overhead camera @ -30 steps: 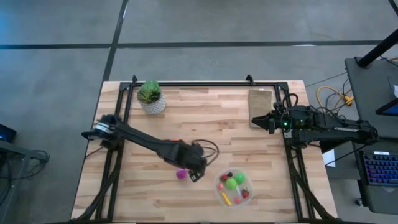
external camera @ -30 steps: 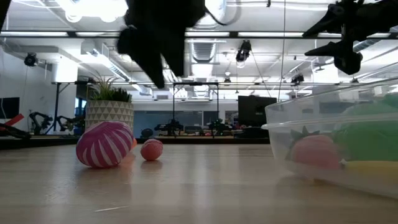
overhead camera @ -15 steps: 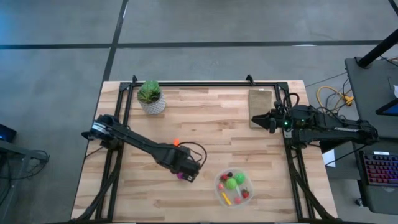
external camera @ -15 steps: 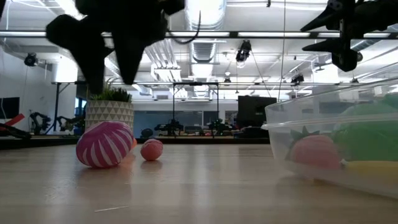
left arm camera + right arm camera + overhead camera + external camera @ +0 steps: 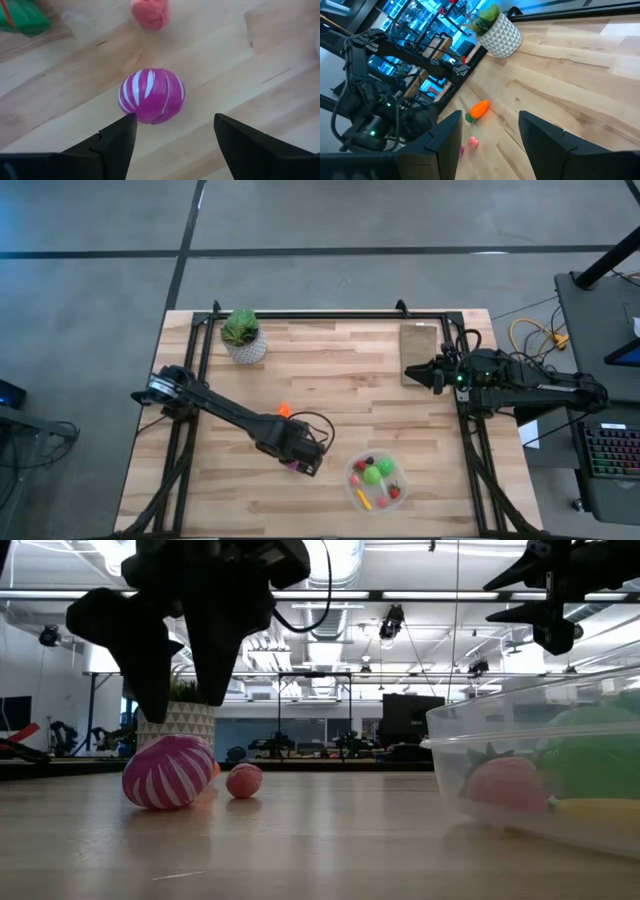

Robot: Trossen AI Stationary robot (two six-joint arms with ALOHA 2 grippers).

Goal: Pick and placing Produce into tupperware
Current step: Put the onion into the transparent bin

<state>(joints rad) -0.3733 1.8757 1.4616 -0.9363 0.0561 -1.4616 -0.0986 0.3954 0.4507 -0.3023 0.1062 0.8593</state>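
Magenta-purple piece [image 5: 152,96], round with white stripes, sits on your wooden surface [image 5: 360,390] beside the clear tupperware [image 5: 375,482]; left gripper [image 5: 178,690] hovers above it, fingers spread, released; right gripper [image 5: 411,372] grasps nothing.

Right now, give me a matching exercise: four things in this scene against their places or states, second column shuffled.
Things:
1. magenta striped ball
2. left gripper
3. orange carrot
4. tupperware

Places or states:
A. holds green, red and yellow produce
B. open, poised above a ball
C. on bare wood, beneath the open fingers
D. lying on the table between plant pot and bowl

Pairs: 1-C, 2-B, 3-D, 4-A
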